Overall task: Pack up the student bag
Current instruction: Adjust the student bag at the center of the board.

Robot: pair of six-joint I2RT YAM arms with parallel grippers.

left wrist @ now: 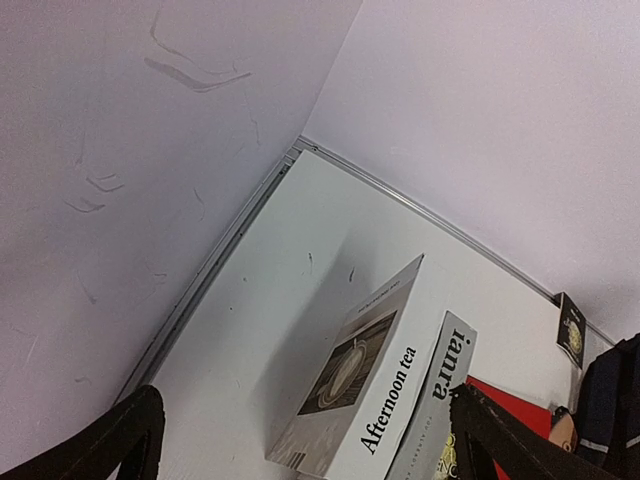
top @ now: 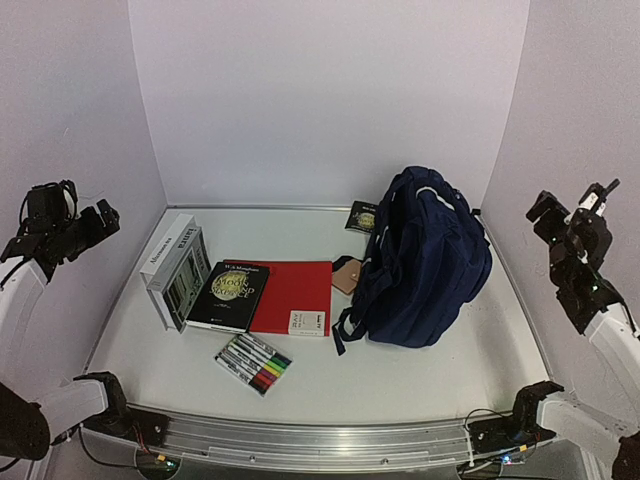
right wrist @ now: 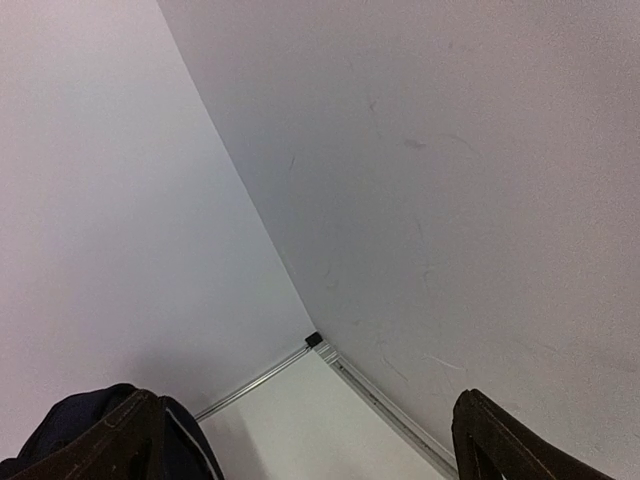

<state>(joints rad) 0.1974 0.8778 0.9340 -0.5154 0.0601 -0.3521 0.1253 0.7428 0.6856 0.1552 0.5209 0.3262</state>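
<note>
The student bag (top: 425, 265), a big navy backpack with white piping, stands on the right half of the table; its edge shows in the left wrist view (left wrist: 612, 400) and its top in the right wrist view (right wrist: 75, 408). My left gripper (top: 95, 225) hangs open high by the left wall, its fingers wide apart (left wrist: 305, 445) with nothing between them. By the right wall my right gripper (top: 572, 203) is raised above and to the right of the bag, also open and empty (right wrist: 310, 440).
Two white books (top: 175, 260) stand at the left, one titled "Afternoon tea" (left wrist: 370, 400). Beside them lie a black book (top: 228, 295), a red notebook (top: 295, 290), a small white box (top: 308, 322) and a marker pack (top: 253, 362). A dark booklet (top: 362, 217) and a tan item (top: 347, 273) lie near the bag.
</note>
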